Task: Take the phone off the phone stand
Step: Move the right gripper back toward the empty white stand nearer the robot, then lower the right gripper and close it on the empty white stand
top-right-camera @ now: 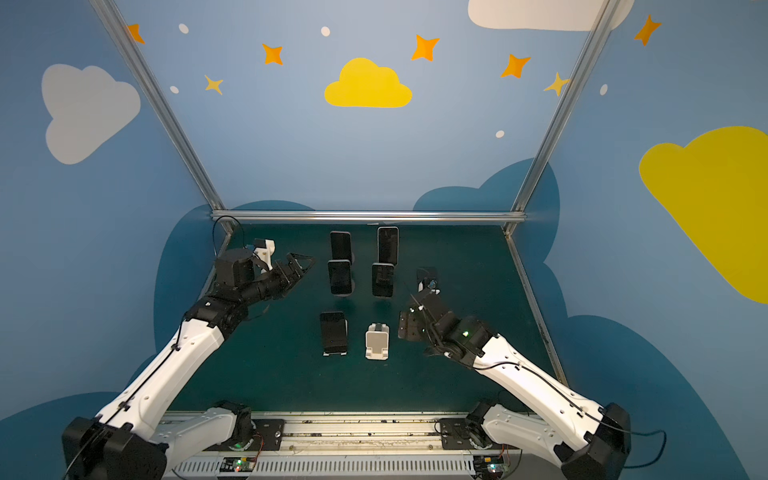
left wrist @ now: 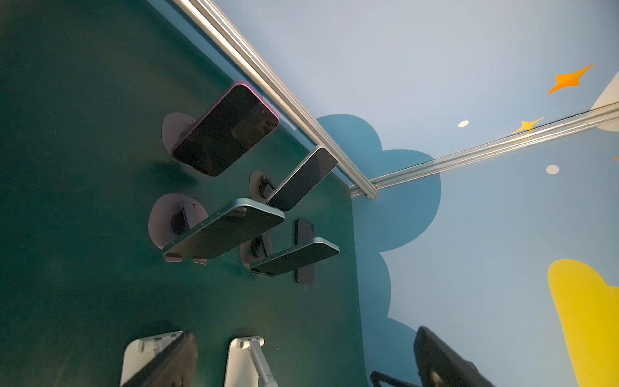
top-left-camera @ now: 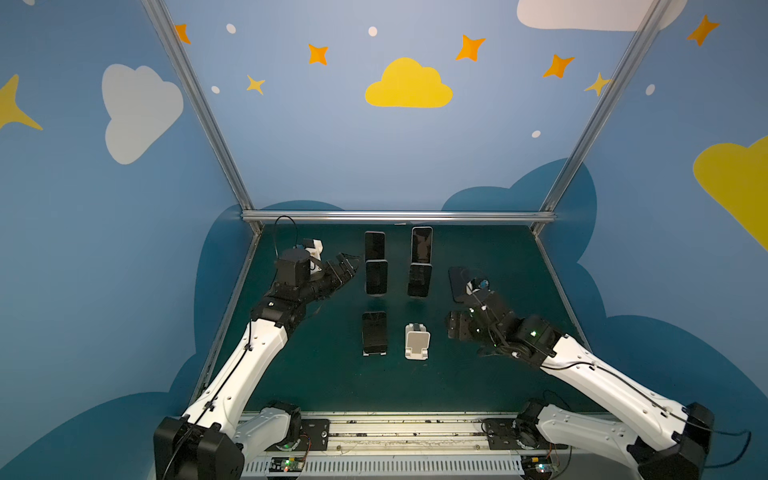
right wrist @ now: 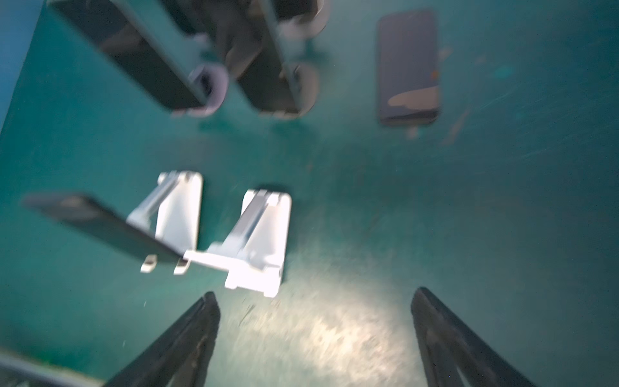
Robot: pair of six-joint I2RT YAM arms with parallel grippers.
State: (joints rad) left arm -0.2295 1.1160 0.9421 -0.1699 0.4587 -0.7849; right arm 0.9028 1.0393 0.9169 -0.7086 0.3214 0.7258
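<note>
Phone [right wrist: 408, 67], glossy dark slab, on green table [top-left-camera: 332, 382], angular white stand [top-left-camera: 417, 341]

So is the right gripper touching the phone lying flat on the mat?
Apart. The right wrist view shows bare green mat between the open right gripper and the flat phone.

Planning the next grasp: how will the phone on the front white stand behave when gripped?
Likely rigid: the phone is a thin flat slab. Its glossy screen probably makes it slippery. It leans on its white stand behind two small lips, so a push may tip both.
</note>
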